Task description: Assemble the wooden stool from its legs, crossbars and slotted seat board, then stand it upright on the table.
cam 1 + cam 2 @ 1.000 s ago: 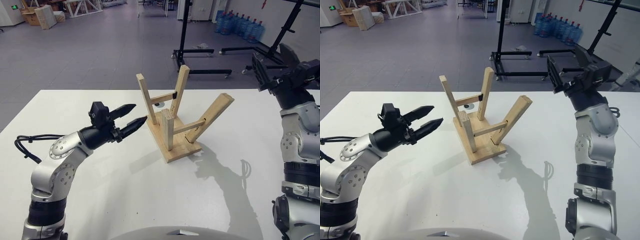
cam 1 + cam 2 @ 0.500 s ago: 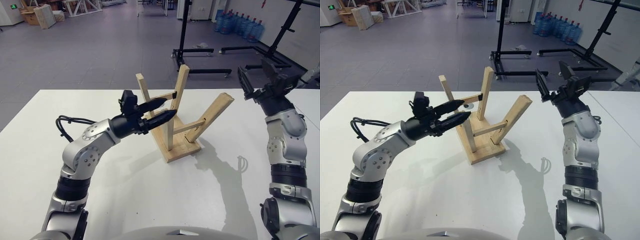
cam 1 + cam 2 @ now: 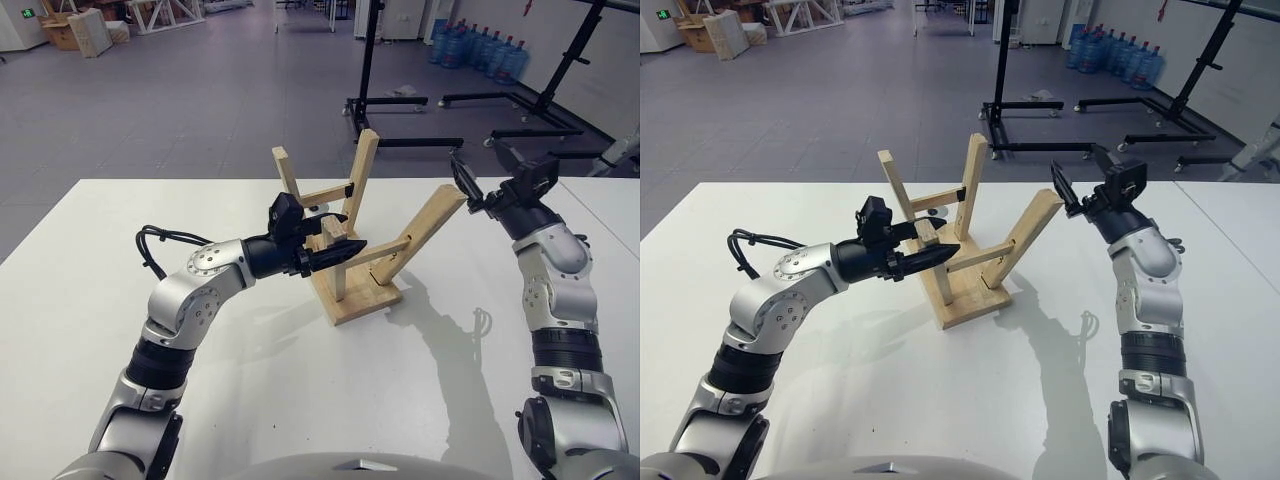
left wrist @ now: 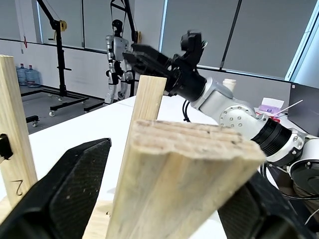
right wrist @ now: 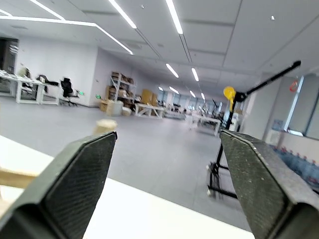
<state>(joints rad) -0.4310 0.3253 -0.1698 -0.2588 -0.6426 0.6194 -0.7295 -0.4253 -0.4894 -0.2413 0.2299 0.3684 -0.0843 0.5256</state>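
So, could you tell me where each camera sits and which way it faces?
Left eye view: on the head, looking forward and down at the stool, left gripper and right gripper.
Right eye view: beside it, same scene.
Left wrist view: faces a stool leg between its own fingers, right gripper beyond.
Right wrist view: faces the hall past its open fingers.

The left end effector (image 3: 350,234) covers part of the near leg (image 3: 337,275); the stool (image 5: 12,175) is blurred and edge-cut in the right wrist view.

Pale tan wooden stool (image 3: 360,295); plain white table (image 3: 80,250); matte black jaws.
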